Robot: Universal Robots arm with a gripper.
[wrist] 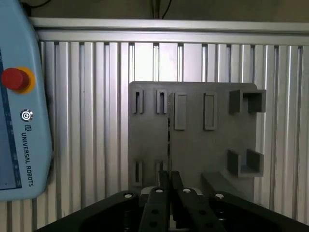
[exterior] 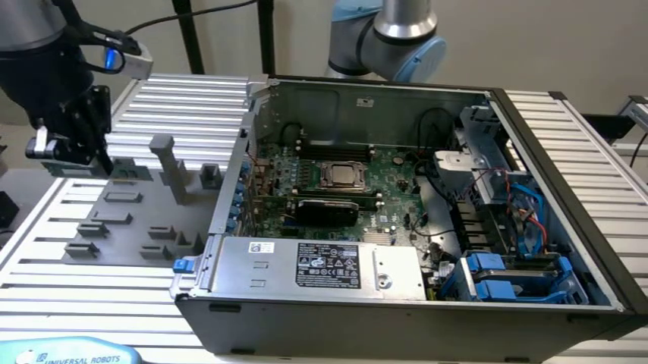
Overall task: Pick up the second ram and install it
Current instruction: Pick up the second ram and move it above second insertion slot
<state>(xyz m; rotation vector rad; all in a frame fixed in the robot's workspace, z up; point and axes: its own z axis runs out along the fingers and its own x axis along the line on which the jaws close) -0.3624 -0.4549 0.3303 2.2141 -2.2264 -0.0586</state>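
Gripper (wrist: 169, 176) raised over grey fixture plate (wrist: 198, 150), at exterior view's left, well apart from open computer case (exterior: 405, 322). Fingers (wrist: 160, 193) clamped on second ram (wrist: 169, 135), edge-on thin dark strip jutting past fingertips. Teach pendant (wrist: 19, 121) beside plate.

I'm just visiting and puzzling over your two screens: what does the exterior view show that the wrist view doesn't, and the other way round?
Exterior view: the open computer case with its green motherboard, standing beside the fixture plate. Wrist view: the red button on the light-blue pendant, seen from close above. Shared by both: the grey fixture plate with its raised blocks, the slatted table, that pendant, and the gripper hanging above the plate.
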